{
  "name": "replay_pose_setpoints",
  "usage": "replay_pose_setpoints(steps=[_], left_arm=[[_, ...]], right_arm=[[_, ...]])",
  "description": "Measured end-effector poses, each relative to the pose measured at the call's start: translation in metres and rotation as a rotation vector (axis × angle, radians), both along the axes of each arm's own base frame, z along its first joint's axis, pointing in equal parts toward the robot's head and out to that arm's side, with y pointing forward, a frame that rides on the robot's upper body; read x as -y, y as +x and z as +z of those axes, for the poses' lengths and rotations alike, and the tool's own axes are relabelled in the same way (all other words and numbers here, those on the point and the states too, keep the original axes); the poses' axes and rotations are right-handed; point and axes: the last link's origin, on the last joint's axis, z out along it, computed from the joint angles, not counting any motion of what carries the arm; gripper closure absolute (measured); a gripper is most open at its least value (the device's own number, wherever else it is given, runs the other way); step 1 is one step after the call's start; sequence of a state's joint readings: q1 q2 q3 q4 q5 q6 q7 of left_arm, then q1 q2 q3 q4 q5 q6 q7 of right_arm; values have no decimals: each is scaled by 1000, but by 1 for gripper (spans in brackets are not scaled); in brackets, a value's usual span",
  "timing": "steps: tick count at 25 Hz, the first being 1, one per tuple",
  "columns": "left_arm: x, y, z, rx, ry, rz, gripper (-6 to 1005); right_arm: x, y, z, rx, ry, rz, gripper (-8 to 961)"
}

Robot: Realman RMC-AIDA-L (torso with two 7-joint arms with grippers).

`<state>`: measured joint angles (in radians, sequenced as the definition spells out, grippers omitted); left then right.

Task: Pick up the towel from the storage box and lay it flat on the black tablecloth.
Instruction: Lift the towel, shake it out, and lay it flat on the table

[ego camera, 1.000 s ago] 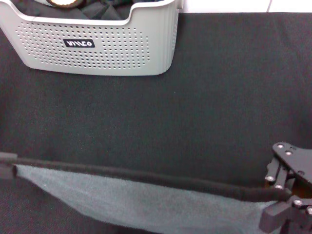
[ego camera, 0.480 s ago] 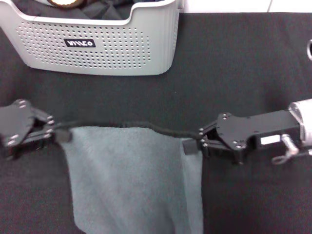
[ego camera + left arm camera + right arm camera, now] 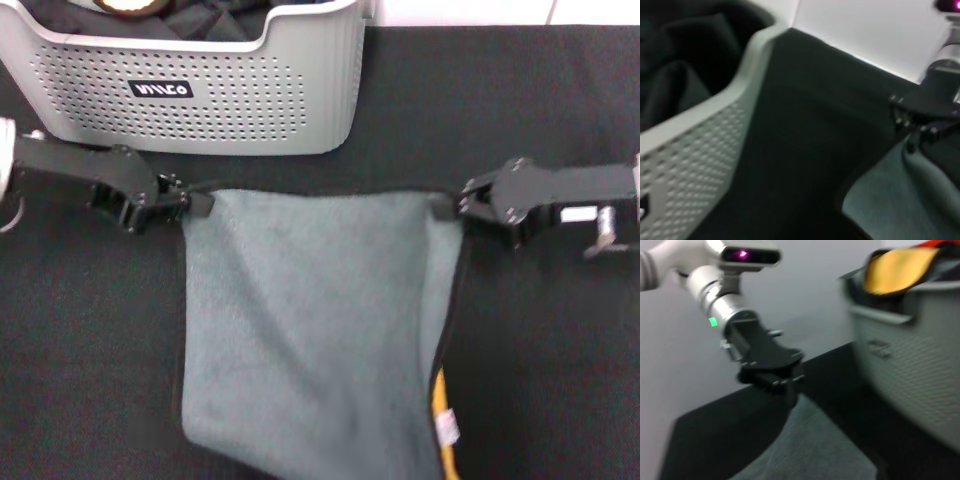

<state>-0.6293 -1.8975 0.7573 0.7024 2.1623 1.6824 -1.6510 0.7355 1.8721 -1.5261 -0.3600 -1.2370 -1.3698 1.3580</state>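
Towel (image 3: 310, 330) out of box (image 3: 200, 95), held grey-green face up, far edge still above tablecloth (image 3: 520, 120), just in front of box. Left gripper (image 3: 195, 203) clamped on towel's far left corner, right gripper (image 3: 448, 207) clamped on far right corner. Far edge stretched straight between them. Orange-yellow underside showing at near right edge.

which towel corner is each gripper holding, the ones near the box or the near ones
The two corners nearest the storage box: the left gripper and right gripper pinch the towel there, grey-green face up; the other corners are unheld.
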Motion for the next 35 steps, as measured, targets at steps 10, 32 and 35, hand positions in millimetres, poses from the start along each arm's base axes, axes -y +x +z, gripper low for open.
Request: replay_pose_setpoints(steps=[10, 32, 35], left_arm=[[-15, -4, -25, -58, 65, 70, 987], [-26, -11, -59, -91, 207, 125, 986], [-29, -7, -61, -75, 237, 125, 985]], right_arm=[[-31, 4, 12, 193, 95, 54, 945], [-74, -7, 11, 416, 306, 122, 946], [-77, -5, 12, 431, 325, 116, 946]])
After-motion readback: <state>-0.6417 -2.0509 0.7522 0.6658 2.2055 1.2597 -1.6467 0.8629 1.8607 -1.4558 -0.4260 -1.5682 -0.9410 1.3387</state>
